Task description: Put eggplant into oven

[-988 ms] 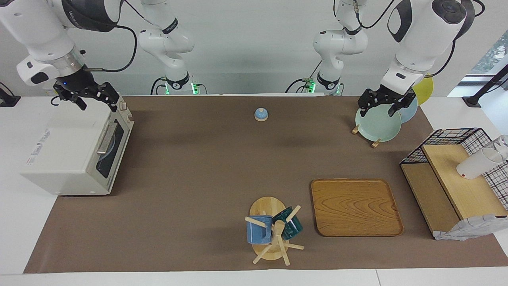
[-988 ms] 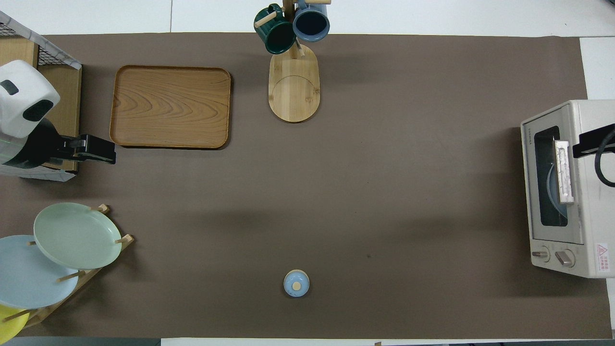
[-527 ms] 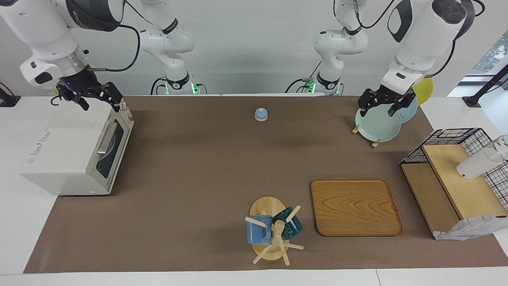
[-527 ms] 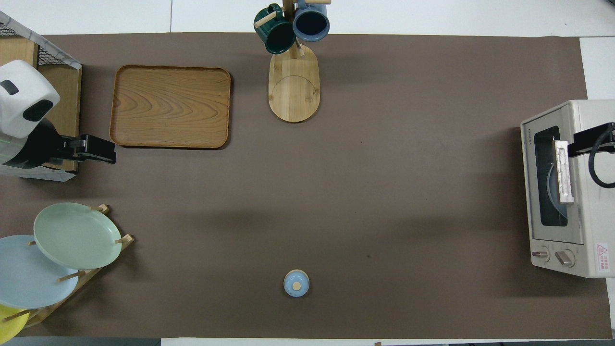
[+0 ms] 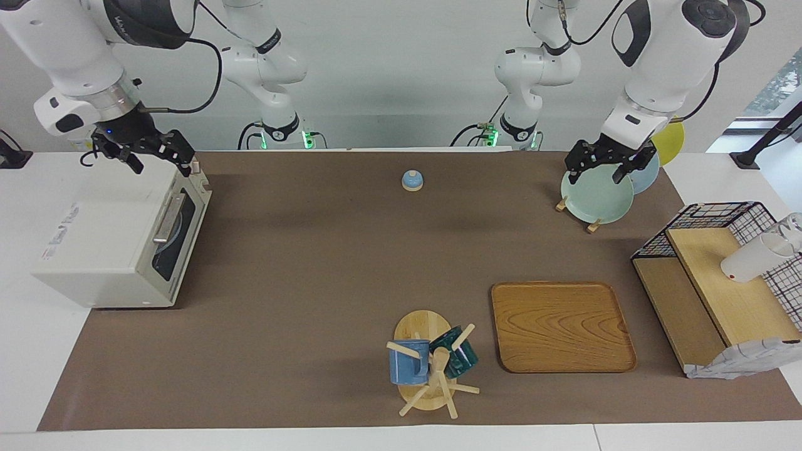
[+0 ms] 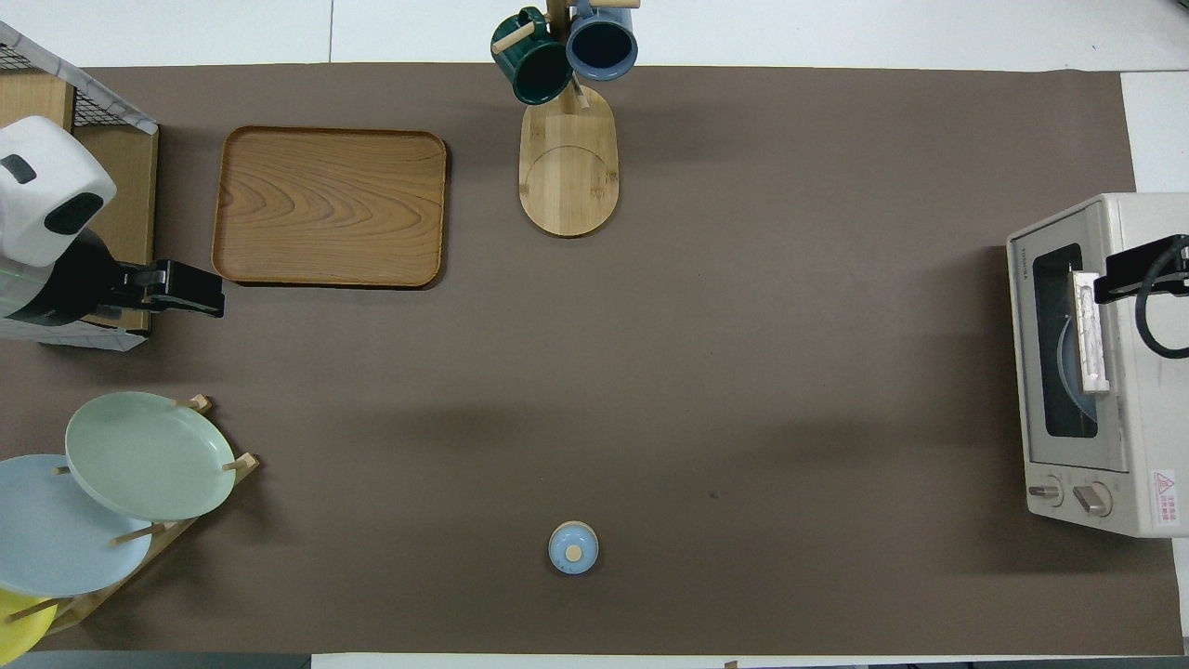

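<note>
Student: Grippers first – how do the two claws stand?

Tutor: Right gripper, upper left of the facing view, hangs over the top of the oven, near the door handle; its fingers are spread wide and hold nothing. Left gripper, upper right of the same view, hangs clear of the mint-green plate, on the tray's side of it, which stands tilted in a wooden plate rack; its fingers are likewise spread wide and empty.

Student: And the task's things?

Tutor: Oven – at the left edge of the facing view, right edge of the overhead view, at the right arm's end of the table. Its glass door is closed, the bar handle lying across it, and the curve of a pale blue plate shows through the glass. The eggplant shows in neither view, so where it lies cannot be told.

Student: What fills the rest of the brown mat?

Tutor: Wooden tray, lower right of centre in the facing view; mug tree with a blue and a dark green mug beside it, at lower centre; small blue knobbed lid, upper centre; wire-and-wood shelf rack at the right edge.
</note>
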Tool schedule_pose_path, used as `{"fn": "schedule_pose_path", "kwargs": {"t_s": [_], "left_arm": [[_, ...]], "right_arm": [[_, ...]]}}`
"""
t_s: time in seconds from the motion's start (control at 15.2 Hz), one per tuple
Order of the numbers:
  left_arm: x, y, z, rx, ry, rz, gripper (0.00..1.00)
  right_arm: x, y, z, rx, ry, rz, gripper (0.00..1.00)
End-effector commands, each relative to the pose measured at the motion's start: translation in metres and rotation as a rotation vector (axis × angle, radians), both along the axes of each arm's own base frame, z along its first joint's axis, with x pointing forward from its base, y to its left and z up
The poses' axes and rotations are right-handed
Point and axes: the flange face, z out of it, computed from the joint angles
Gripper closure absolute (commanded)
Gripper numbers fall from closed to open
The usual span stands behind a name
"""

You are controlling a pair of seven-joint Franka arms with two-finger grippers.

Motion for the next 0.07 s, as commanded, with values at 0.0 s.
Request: {"fn": "schedule_pose_path", "kwargs": {"t_s": [0.0], "left_arm": [[-0.0024, 0.0027, 0.0054, 0.003, 0.005, 0.000, 0.00]], "right_arm": [[0.0013, 0.0000, 0.0010, 0.019, 0.007, -0.008, 0.00]]}}
